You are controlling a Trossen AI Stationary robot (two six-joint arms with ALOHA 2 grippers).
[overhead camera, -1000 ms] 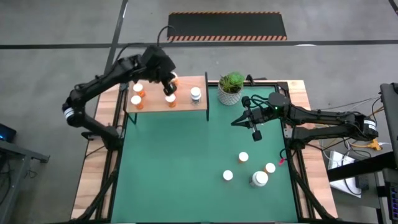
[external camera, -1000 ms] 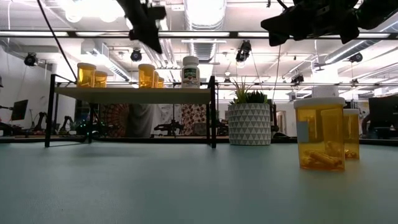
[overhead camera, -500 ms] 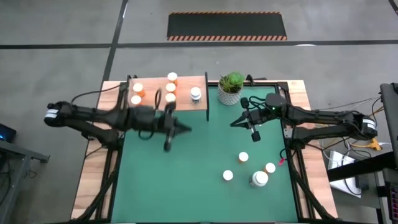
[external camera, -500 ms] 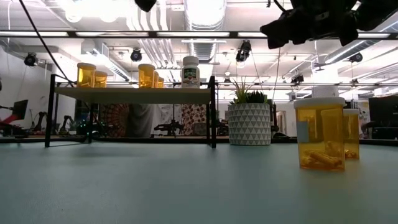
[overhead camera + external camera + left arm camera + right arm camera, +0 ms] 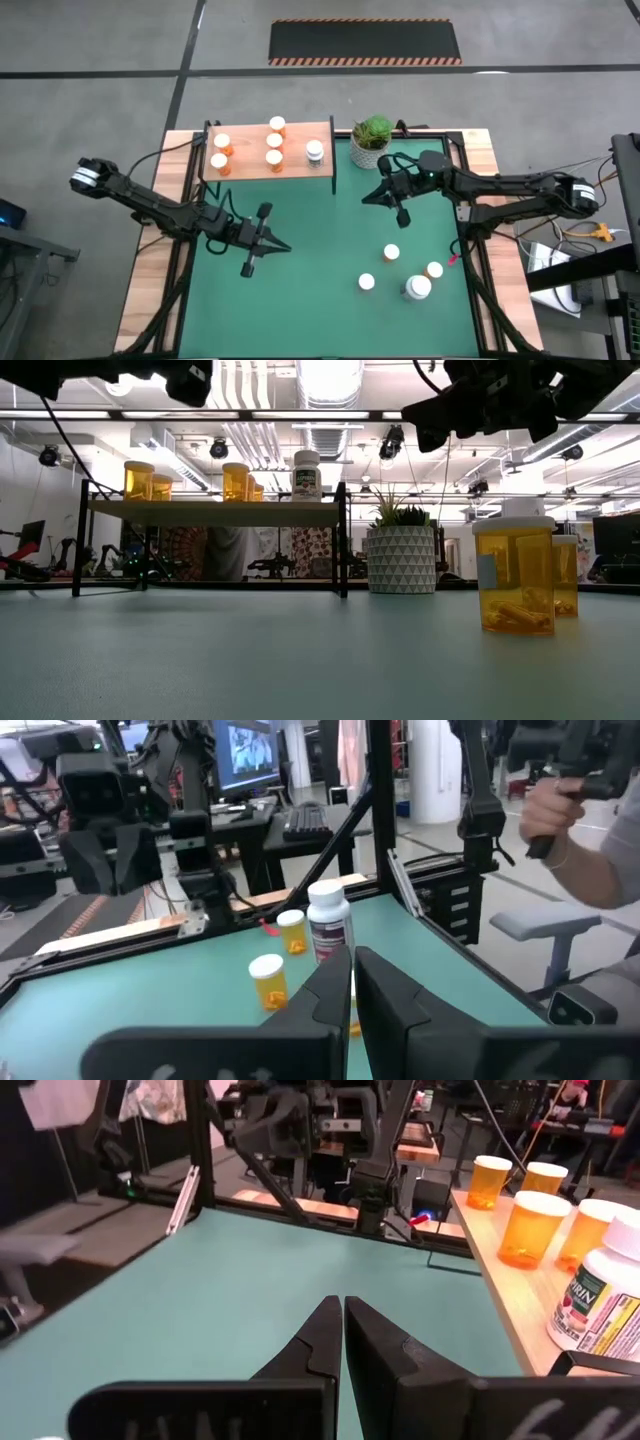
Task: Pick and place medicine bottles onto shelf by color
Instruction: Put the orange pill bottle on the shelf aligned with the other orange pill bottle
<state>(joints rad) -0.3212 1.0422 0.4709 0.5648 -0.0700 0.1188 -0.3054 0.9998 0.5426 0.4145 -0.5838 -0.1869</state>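
Shelf (image 5: pixel 268 163) sits upper left of centre in the high view, carrying five orange bottles (image 5: pixel 222 143) and one white bottle (image 5: pixel 315 151). Plant (image 5: pixel 371 140) stands just right of it. Four more bottles (image 5: pixel 391 254) stand on the green surface (image 5: pixel 320 300) at lower right (one larger, white-bodied (image 5: pixel 418 288)). Left pincer (image 5: pixel 281 246), fingers together and empty, hangs over mid-left surface. Right pincer (image 5: pixel 368 197), likewise shut and empty, hangs right of centre near the plant.

In the low view, the far orange bottle (image 5: pixel 566 575) stands mostly hidden behind the nearer bottle (image 5: pixel 516 572). In the right wrist view, the white bottle (image 5: pixel 607 1295) is cut off at the edge, its label partly readable.
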